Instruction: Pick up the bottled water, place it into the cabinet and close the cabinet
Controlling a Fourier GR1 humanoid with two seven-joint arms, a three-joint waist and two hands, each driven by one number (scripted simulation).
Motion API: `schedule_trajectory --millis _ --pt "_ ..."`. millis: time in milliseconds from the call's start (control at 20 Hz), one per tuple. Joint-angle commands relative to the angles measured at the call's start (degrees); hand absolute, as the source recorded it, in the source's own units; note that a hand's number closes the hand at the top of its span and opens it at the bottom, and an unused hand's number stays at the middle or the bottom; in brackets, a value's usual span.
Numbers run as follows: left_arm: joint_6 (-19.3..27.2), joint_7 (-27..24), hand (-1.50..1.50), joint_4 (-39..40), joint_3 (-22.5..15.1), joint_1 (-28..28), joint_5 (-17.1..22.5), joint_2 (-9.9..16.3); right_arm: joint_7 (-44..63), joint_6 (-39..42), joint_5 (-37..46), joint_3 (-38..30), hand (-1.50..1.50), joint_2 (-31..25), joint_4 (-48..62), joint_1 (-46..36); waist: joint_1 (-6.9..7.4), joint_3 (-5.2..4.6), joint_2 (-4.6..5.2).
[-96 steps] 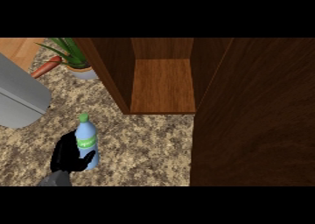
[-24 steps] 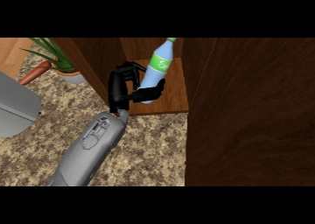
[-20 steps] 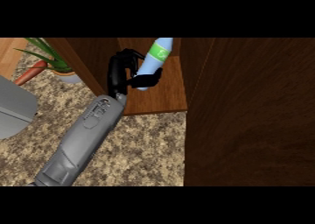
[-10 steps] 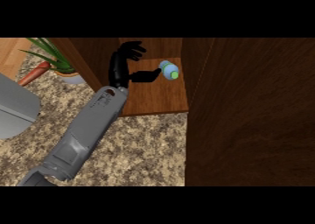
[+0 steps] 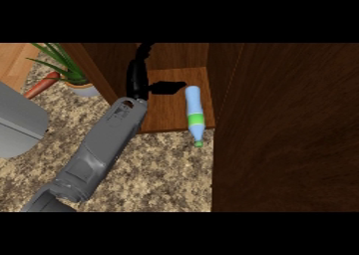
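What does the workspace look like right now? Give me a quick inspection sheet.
Surface: speckled stone counter, bare in front of the cabinet.
Job's things: pale blue water bottle with green band lies on its side on the wooden cabinet shelf, green cap poking past the front edge. Dark wooden cabinet door stands open.
Clutter: potted green plant; orange carrot; grey appliance at left.
Hands: left hand open inside the cabinet, apart from the bottle. Right hand not in view.
Cables: nothing seen.
Surroundings: light wooden floor at the upper left.

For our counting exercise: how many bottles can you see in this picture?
1. The bottle lies on its side on the cabinet shelf, cap poking over the front edge. The cabinet door may hide others.
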Motion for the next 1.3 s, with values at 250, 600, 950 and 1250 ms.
schedule_trajectory --millis 250,600,950,1250 --pt "-8.9 -8.1 -1.50 2.6 6.9 -2.6 4.3 3.5 -1.7 0.2 0.5 0.5 -1.50 -0.2 0.5 1.4 0.30 -0.90 1.82" --pt "-18.0 -18.2 -1.50 0.8 11.4 0.5 8.4 1.9 -2.5 1.8 0.2 -0.8 -1.50 -3.5 -2.0 4.4 1.47 -0.87 1.27" --pt "-23.9 -17.6 -1.50 -5.7 10.9 3.4 10.1 0.6 -3.0 -0.6 0.1 -2.3 -1.50 -1.2 0.2 2.2 3.82 -0.80 0.37" --pt "-27.0 -18.3 -1.50 -11.6 7.1 9.5 12.2 0.7 0.3 -2.1 0.3 -1.5 -1.50 -1.5 -3.5 3.2 5.22 -0.83 -0.07"
